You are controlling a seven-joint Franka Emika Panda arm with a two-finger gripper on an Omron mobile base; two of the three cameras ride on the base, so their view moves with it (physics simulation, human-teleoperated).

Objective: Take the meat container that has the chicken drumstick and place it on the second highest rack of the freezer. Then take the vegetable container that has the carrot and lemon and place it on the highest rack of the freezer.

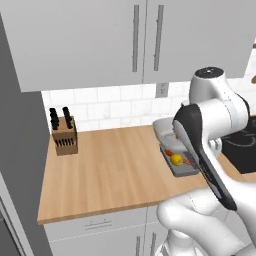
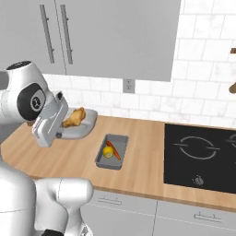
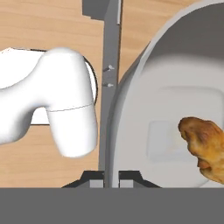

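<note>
The meat container [image 2: 86, 126] is a pale grey oval dish held up above the wooden counter, with the browned chicken drumstick [image 2: 74, 117] lying in it. In the hand view the drumstick [image 3: 204, 146] sits at the right of the dish's bowl [image 3: 175, 105]. My gripper [image 3: 111, 179] is at the dish's left rim, one fingertip [image 3: 92, 180] on each side of the thin wall, shut on it. The vegetable container [image 2: 120, 140], a dark grey rectangular tray, holds a lemon [image 2: 108, 151] and a carrot [image 2: 116, 150] just right of the dish.
A knife block [image 1: 64, 134] stands at the counter's back left. A black cooktop [image 2: 200, 156] lies to the right of the trays. A tall grey appliance side [image 1: 15, 150] borders the counter's left end. Wall cabinets [image 1: 100, 40] hang above.
</note>
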